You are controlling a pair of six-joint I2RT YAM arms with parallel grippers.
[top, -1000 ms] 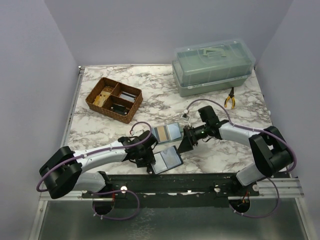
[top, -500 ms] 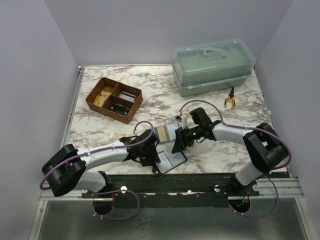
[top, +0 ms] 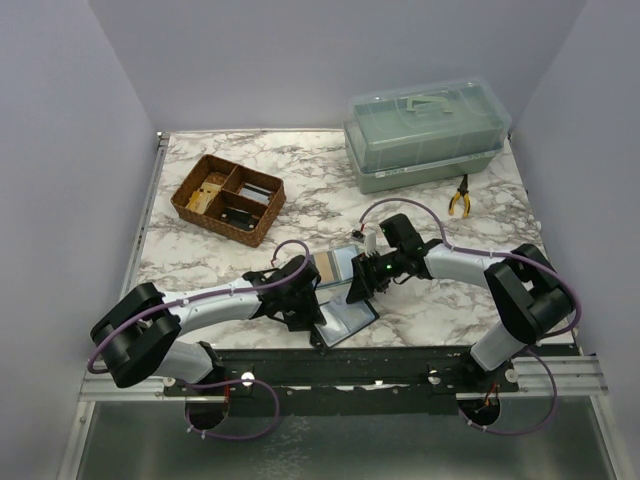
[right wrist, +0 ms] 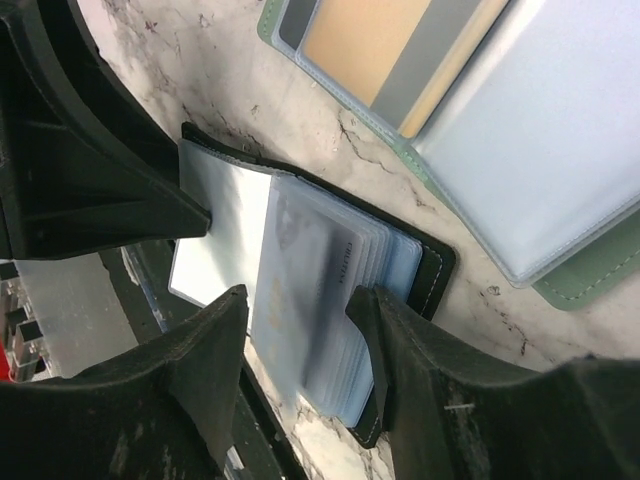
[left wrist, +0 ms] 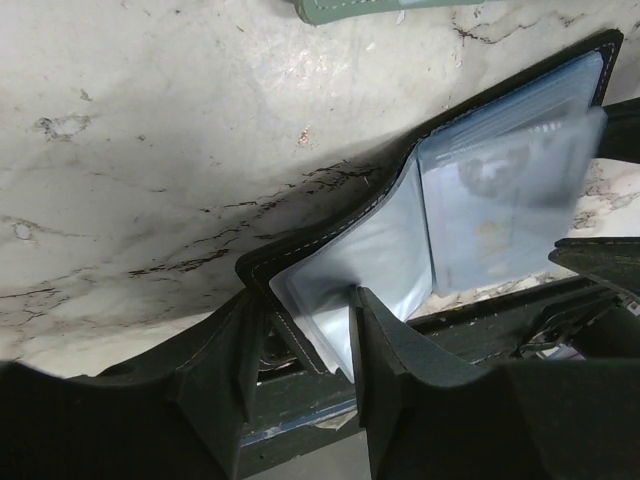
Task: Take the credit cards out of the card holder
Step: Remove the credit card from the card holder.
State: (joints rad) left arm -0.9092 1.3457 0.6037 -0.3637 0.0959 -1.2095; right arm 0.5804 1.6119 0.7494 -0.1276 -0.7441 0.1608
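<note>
**Bimanual set-up for card extraction.** The open black card holder (top: 347,318) lay at the near edge of the marble worktop (top: 450,305), between the two arms. The left gripper (left wrist: 305,300) had its jaws partly open around a corner of the holder's left leaf, with the black cover on one side and the clear sleeve on the other. A grip there would probably serve to anchor the holder and keep it spread, so that a pull would not drag it along. The right gripper (right wrist: 297,297) stood over the right leaf, its jaws on either side of the fanned clear plastic sleeves, placed to pinch them. The jaws did not yet grip the cards. The cards were judged not yet withdrawn. A pale green wallet (right wrist: 560,190) lay near the holder on its far side, not touching it.
</note>
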